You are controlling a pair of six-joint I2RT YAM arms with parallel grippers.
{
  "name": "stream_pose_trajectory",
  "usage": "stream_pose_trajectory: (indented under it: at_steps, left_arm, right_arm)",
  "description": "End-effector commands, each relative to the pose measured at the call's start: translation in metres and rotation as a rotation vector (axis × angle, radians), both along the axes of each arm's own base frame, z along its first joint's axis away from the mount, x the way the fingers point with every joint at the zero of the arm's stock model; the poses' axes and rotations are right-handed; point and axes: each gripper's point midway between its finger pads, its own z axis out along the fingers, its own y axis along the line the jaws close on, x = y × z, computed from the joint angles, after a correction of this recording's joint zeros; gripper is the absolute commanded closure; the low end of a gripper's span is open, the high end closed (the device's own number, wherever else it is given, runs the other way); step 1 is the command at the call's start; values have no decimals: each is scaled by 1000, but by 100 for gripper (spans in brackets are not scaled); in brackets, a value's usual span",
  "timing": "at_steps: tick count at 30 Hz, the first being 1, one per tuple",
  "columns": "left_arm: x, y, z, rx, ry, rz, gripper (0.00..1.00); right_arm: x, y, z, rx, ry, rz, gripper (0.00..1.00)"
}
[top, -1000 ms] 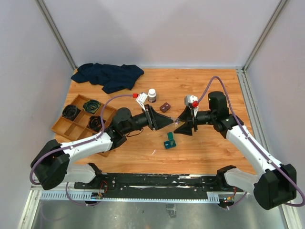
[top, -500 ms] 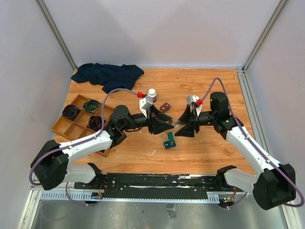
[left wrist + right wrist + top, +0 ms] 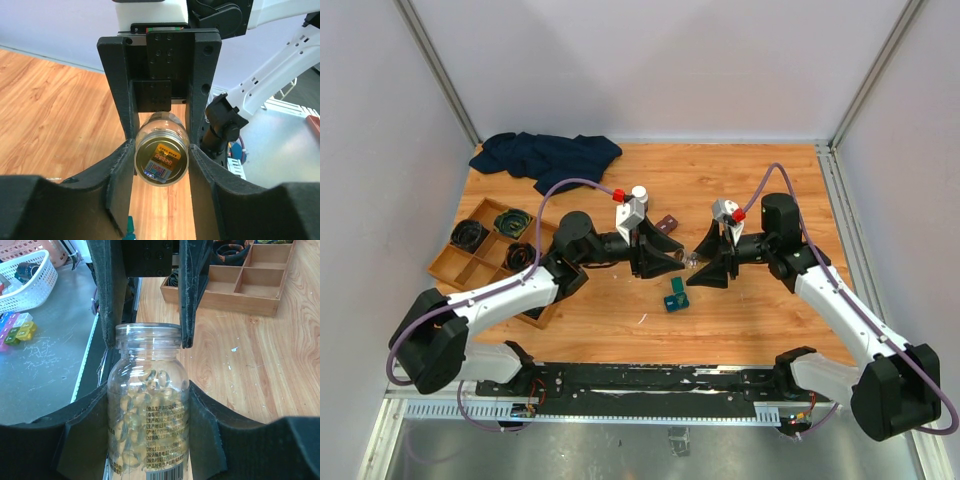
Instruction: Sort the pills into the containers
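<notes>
On my overhead feed both arms meet over the middle of the table [image 3: 760, 180], sharing one clear pill bottle [image 3: 148, 365] held roughly level, off the surface. My right gripper [image 3: 147, 390] has its fingers clamped on the bottle's body, one on each side. I can see the yellowish pills [image 3: 131, 420] heaped inside next to the printed label. My left gripper [image 3: 161, 155] comes in from the opposite side, its fingers opening around the bottle's neck.

The teal case [image 3: 676, 297] sits on the table just toward the near edge from the two grippers, about midway between the left and right edges. Its lid appears to be open, and neither gripper touches it.

Farther back, a small brown case [image 3: 667, 223] and a white-capped bottle [image 3: 639, 192] sit close to the left wrist. A wooden tray [image 3: 478, 270] lies by the left edge, and a dark blue cloth [image 3: 548, 158] is in the far left corner
</notes>
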Motion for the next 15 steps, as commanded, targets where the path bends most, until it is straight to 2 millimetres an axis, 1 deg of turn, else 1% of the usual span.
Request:
stream_pose_trajectory:
  at_steps: [1,5,7,10,12,15]
  left_arm:
    - [-6,-5,-10,40,104,14,50]
    - [-5,1,-5,20,116,51,41]
    - [-5,3,-5,16,120,62,40]
    - [-5,7,-2,2,117,84,34]
    - [-6,10,1,-10,113,92,29]
    - [-10,15,6,-35,94,99,18]
  right_arm:
    - [2,4,29,64,-154,41,100]
    - [2,4,29,64,-154,41,99]
    - [2,3,28,64,-152,40,100]
    - [3,3,28,63,-152,38,99]
    - [3,3,28,63,-151,36,99]
    - [3,3,27,63,-151,36,99]
